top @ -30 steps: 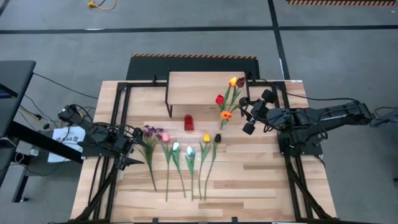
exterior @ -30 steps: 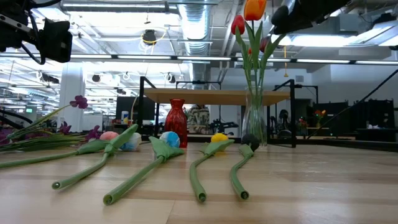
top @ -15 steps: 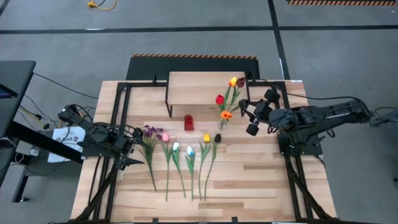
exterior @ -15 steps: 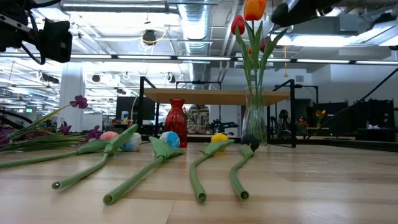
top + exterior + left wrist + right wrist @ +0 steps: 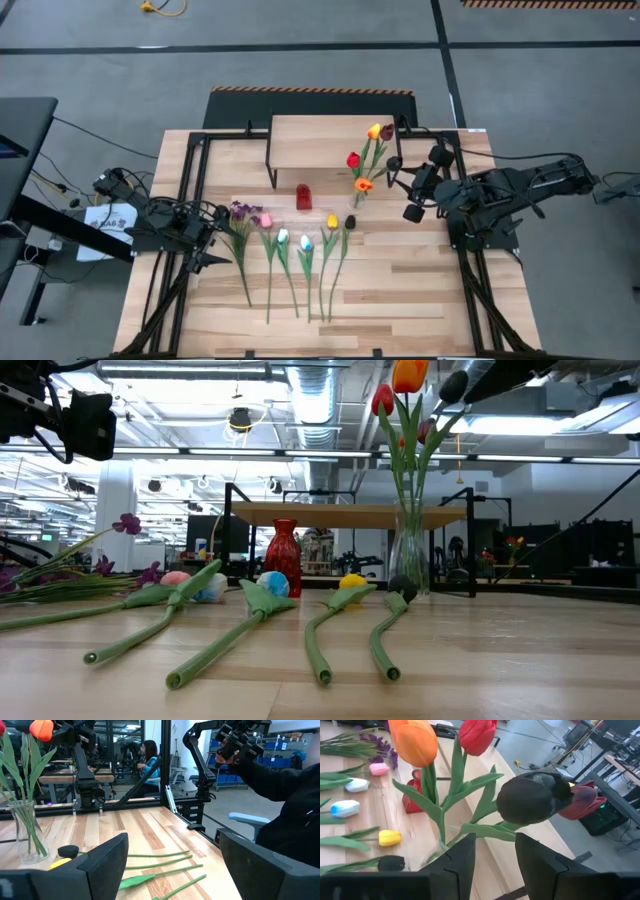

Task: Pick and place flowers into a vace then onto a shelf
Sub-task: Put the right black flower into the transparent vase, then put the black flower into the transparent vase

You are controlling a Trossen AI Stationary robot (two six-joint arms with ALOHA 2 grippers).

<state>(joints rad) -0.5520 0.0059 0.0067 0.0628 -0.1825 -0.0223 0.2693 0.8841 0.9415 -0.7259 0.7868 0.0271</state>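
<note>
While five tulips [image 5: 366,158] stand upright in the clear glass vase [image 5: 408,563] near the right end of the shelf [image 5: 320,140], I count six more flowers [image 5: 290,248] lying in a row on the desk [image 5: 400,290], heads toward the shelf and stems toward the front edge. From left to right they are a purple sprig [image 5: 240,212], then pink [image 5: 266,221], white [image 5: 283,236], pale blue [image 5: 306,243], yellow [image 5: 332,222] and a black tulip [image 5: 350,222]. The vase sits on the desk just in front of the shelf, not on it. A small red vase [image 5: 303,197] stands on the desk, left of the glass one.

My right hand [image 5: 410,190] hangs just to the right of the bouquet, above desk height. Its wrist view shows the two fingers [image 5: 455,865] partly apart with nothing between them, the tulip heads close ahead. My left hand [image 5: 205,240] is held above the left side of the desk beside the purple sprig, fingers [image 5: 100,865] spread wide and holding nothing. A seated person [image 5: 149,757] shows in the room beyond the desk.
</note>
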